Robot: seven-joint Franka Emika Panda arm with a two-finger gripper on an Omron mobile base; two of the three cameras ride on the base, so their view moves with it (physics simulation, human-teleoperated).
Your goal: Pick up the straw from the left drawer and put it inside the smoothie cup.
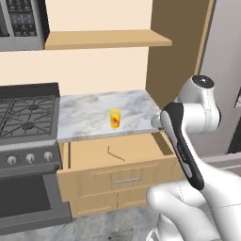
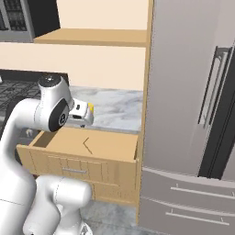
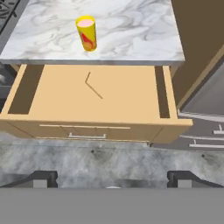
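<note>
One marble counter [image 3: 131, 35] lies beyond and below the gripper [image 3: 112, 177], grey-white veined, its front edge running straight above the pulled-out left drawer [image 3: 57, 124]. Drawer floor is bare light wood, with the straw [image 3: 92, 89] lying flat on it, roughly mid-drawer and a bit left of the gripper's centre line, bent end toward the counter. Straw touches neither drawer wall. Smoothie cup [image 3: 86, 33] stands upright on the counter just behind the drawer's back edge, nearly in line with the straw, close to the counter's front edge. Gripper hangs high over the floor in front of the drawer front, fingers [image 3: 41, 178] spread wide, nothing between them.

Gas stove [image 1: 26, 115] with knobs sits left of the counter, its side flush to the drawer cabinet; grey oven door [image 1: 28, 197] below it. Microwave [image 1: 21, 23] is at upper left, wood shelf [image 1: 106, 38] over the counter. Tall wood panel [image 2: 146, 92] borders the counter on the right, then the steel fridge [image 2: 188, 114] with long handles. Grey stone floor [image 3: 109, 155] is right under the gripper.

Space above the drawer is open from the front; counter lip overhangs the drawer's rear. Drawer side walls and the right panel bound sideways room. Silver bar handle [image 3: 86, 136] sits on the drawer front, nearest the gripper.
</note>
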